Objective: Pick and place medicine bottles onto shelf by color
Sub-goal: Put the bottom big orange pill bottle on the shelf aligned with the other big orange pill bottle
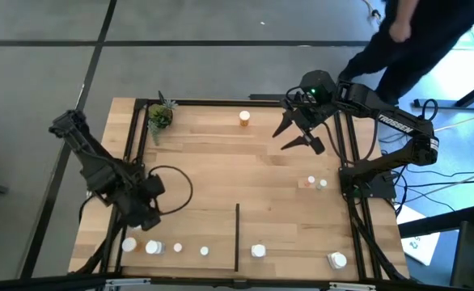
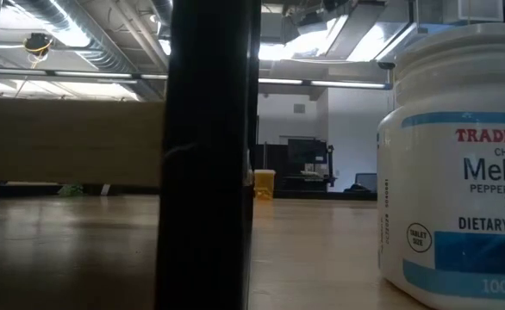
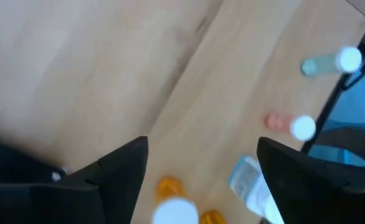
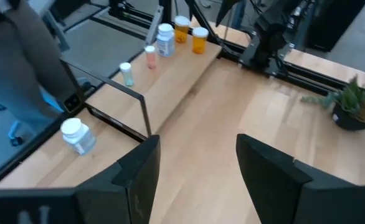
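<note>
The shelf (image 1: 221, 170) is a light-wood board with black rails and a short black divider strip (image 1: 237, 236). Small white-capped medicine bottles stand in a row along its near edge (image 1: 152, 246), with an orange one at the far side (image 1: 244, 119) and a small cluster at the right (image 1: 310, 183). My left gripper (image 1: 146, 217) hangs open, pointing down, over the near-left bottles. Its wrist view shows an orange bottle (image 3: 176, 208) and a white bottle with a blue label (image 3: 248, 180) below the open fingers (image 3: 202, 146). My right gripper (image 1: 289, 137) is open and raised over the far right, holding nothing (image 4: 198, 142).
A small green potted plant (image 1: 159, 117) stands in the far left corner. A large white bottle (image 2: 459, 172) and a black post (image 2: 205, 155) fill the low view. A person (image 1: 407, 40) stands beyond the far right corner. Bare board lies mid-table.
</note>
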Controlling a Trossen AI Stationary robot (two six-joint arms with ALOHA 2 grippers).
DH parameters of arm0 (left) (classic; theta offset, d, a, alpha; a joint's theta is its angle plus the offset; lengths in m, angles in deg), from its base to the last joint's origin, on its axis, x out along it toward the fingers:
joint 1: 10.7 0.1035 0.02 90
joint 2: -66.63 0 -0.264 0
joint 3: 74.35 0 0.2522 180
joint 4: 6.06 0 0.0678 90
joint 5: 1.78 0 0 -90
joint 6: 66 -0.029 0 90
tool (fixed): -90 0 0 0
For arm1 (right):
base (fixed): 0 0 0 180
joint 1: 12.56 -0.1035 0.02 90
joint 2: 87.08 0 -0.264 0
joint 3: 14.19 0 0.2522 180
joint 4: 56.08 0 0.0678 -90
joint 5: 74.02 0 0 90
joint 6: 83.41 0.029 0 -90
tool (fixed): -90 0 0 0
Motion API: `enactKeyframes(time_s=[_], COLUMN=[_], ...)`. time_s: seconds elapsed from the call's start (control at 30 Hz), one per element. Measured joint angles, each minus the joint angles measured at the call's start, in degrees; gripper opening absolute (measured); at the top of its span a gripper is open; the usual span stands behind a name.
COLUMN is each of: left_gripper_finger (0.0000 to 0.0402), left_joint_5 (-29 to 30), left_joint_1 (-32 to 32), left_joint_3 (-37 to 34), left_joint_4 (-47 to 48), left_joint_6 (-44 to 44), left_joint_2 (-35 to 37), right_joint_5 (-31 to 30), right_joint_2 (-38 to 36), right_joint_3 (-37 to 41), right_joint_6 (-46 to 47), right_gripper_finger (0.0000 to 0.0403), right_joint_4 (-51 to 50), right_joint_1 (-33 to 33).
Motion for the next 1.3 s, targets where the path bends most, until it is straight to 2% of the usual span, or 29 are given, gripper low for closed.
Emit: enactKeyframes(time_s=[0.17, 0.27, 0.43, 0.67, 0.9, 1.13, 1.3], left_gripper_finger=[0.0294, 0.0294, 0.0294, 0.0294, 0.0294, 0.0294, 0.0294], left_joint_5=[-2.9, -5.1, -12.0, -12.6, -17.9, -18.0, -17.9], left_joint_1=[5.1, 6.7, 6.9, 7.0, 7.0, 4.9, 3.1], left_joint_3=[0.0, -1.9, -7.0, -11.3, -15.1, -16.6, -17.2], left_joint_4=[-0.1, -1.9, -7.9, -8.2, -8.6, -8.8, -13.0], left_joint_6=[-5.8, -5.6, -4.3, 0.1, 2.4, 2.8, 2.8], left_joint_2=[-0.5, -0.8, -1.4, -1.8, -1.8, -1.8, -1.8], right_joint_5=[-2.7, -3.0, -3.0, -3.0, -3.0, -3.0, -3.0], right_joint_2=[0.0, 0.0, 0.0, 0.0, 0.0, 0.0, 0.0], right_joint_3=[0.0, 0.0, 0.0, 0.0, 0.0, 0.0, 0.0], right_joint_6=[0.0, 0.0, -0.4, -0.5, -0.6, -0.6, -0.6], right_gripper_finger=[0.0213, 0.0213, 0.0213, 0.0213, 0.0213, 0.0213, 0.0213], right_joint_4=[0.0, 0.0, 0.1, 0.4, 0.4, 0.4, 0.4], right_joint_1=[0.0, 0.0, 0.0, 0.0, 0.0, 0.0, 0.0])
